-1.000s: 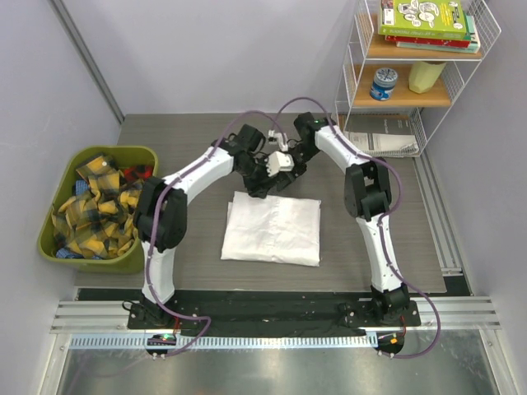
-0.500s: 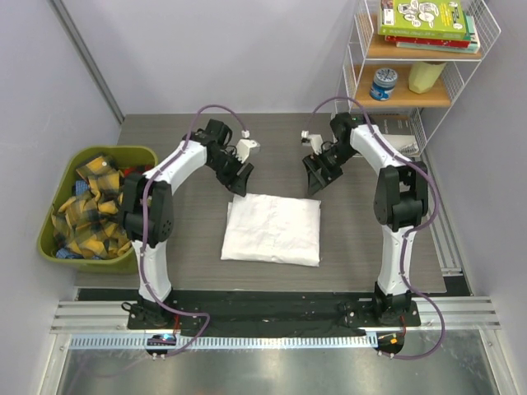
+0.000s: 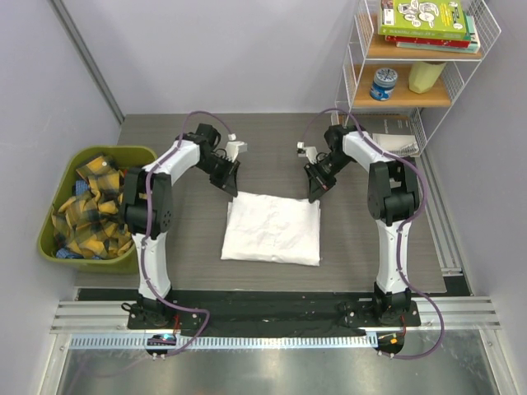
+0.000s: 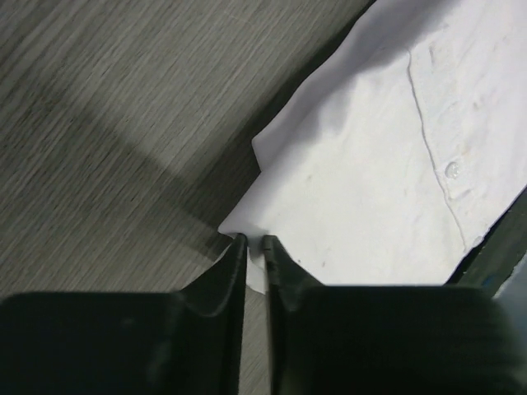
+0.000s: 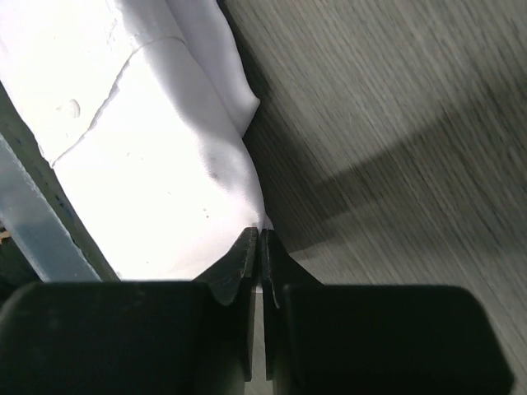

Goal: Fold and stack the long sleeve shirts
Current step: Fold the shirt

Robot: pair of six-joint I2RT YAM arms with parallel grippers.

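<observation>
Folding is looking partly done: you are seeing one white shirt (image 3: 272, 230) lying flat in the middle of the table (image 3: 272, 148) as a neat rectangle with no sleeve showing, so the first folds are probably behind you. Your left gripper (image 3: 230, 184) is sitting at the shirt's far left corner and your right gripper (image 3: 315, 189) at its far right corner, both low on the cloth. In the left wrist view the fingers (image 4: 235, 271) are pinching a sliver of white fabric between them, so that gripper is clamping the corner. In the right wrist view the jaws are standing almost together with the cloth's edge running in at their tips. You are most likely holding that corner too, though the bite is looking thin. What is remaining, as I judge it, is bringing the far edge toward you for another fold. Folded whitish cloth is showing on the rack's bottom shelf, so stacking may have begun. To your left the green bin (image 3: 99, 151) is holding yellow-and-black plaid cloths (image 3: 95, 210).
</observation>
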